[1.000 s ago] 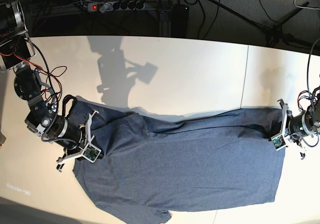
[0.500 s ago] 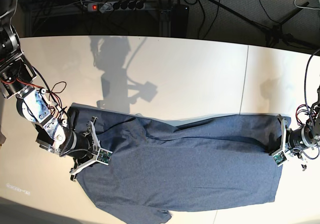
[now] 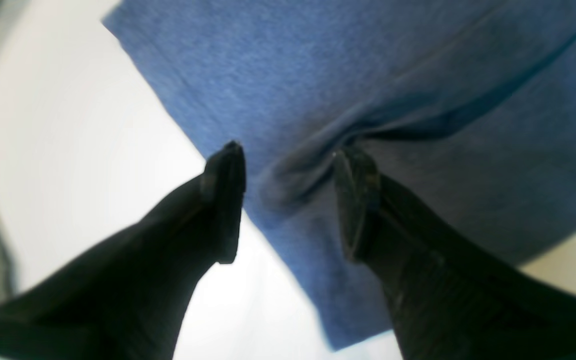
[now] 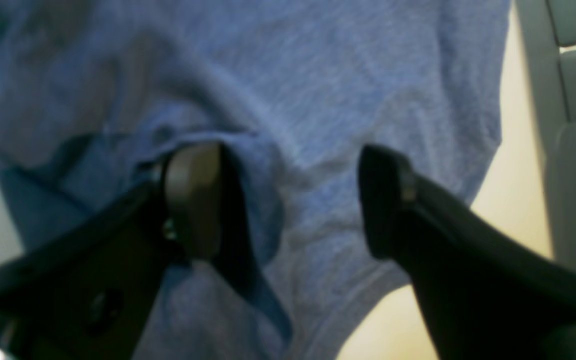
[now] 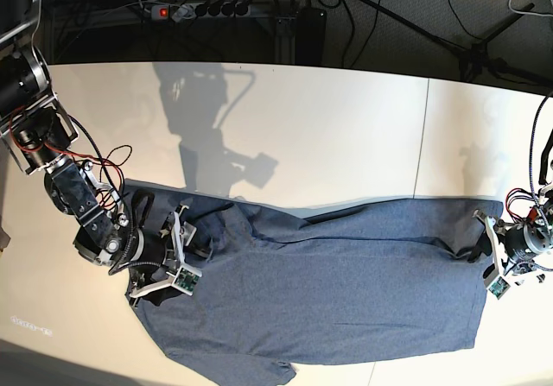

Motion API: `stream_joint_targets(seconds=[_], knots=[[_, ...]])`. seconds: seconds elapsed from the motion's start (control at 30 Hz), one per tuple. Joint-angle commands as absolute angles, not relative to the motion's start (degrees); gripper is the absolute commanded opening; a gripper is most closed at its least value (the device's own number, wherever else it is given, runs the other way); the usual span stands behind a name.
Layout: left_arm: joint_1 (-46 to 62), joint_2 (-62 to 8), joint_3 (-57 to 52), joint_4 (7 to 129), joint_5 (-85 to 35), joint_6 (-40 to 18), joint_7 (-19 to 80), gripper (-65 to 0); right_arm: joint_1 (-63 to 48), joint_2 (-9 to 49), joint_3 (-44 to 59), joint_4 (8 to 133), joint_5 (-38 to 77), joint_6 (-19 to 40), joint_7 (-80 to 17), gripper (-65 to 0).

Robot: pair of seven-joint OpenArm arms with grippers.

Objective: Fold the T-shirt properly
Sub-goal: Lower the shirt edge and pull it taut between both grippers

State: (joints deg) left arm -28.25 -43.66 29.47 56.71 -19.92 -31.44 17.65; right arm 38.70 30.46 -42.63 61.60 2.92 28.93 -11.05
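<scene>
Both my grippers gaping, left gripper point(image 3: 288, 200) straddling a bunched hem fold of the slate-blue T-shirt point(image 5: 328, 291) lower right, right gripper point(image 4: 288, 200) astride cloth lower left, white table point(image 5: 346, 136) beneath.

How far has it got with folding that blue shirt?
Early days, I'd judge. Done: the T-shirt lies spread lengthwise on the white table, one long edge apparently turned over along the top. In hand: nothing is gripped; the left pincer stands open over a puckered ridge at the edge, and the right pincer is open too. Left: sleeves and the crosswise folds.
</scene>
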Motion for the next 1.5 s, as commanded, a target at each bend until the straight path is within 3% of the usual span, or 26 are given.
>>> stream_joint_targets(seconds=[0.0,0.07,0.23,0.4,0.47,0.53,0.57,0.9,1.47], knots=[[-29.8,-44.8,28.32,57.36,-22.33,-30.04,17.76,-33.3,40.6,31.03,-40.27,62.22,4.93,28.75,-10.39,-22.6],[-29.8,-44.77,27.22,57.36,-27.4,-30.55,20.45,-35.4,40.56,31.03,-36.69,62.24,9.3,28.75,-12.49,-22.6],[-28.77,-44.77,20.58,57.36,-38.57,-35.03,26.87,-53.6,40.45,31.07,-26.3,62.24,22.72,29.15,-22.33,-22.6],[-26.72,-44.73,15.0,57.36,-45.1,-40.0,28.21,-63.8,40.27,31.0,-19.03,62.24,34.5,29.65,-32.93,-23.5],[-26.09,-44.45,14.87,57.36,-46.09,-40.0,28.88,-65.0,39.79,30.65,-18.02,62.24,35.09,29.78,-33.04,-34.6],[-24.95,-43.75,14.87,57.36,-46.06,-40.0,29.08,-65.0,38.61,30.09,-17.52,62.26,35.07,29.76,-33.04,-57.0],[-24.21,-43.31,14.87,57.36,-46.04,-40.0,28.95,-65.0,37.76,29.61,-17.47,62.24,35.11,29.76,-33.04,-65.0],[-22.35,-37.28,14.87,57.25,-39.79,-40.0,28.88,-65.0,27.53,26.0,-17.45,62.24,32.73,29.61,-32.8,-65.0],[-21.89,-36.86,14.87,48.14,-24.97,-40.0,19.27,-65.0,21.85,29.65,-17.45,62.22,28.69,29.58,-30.85,-65.0]])
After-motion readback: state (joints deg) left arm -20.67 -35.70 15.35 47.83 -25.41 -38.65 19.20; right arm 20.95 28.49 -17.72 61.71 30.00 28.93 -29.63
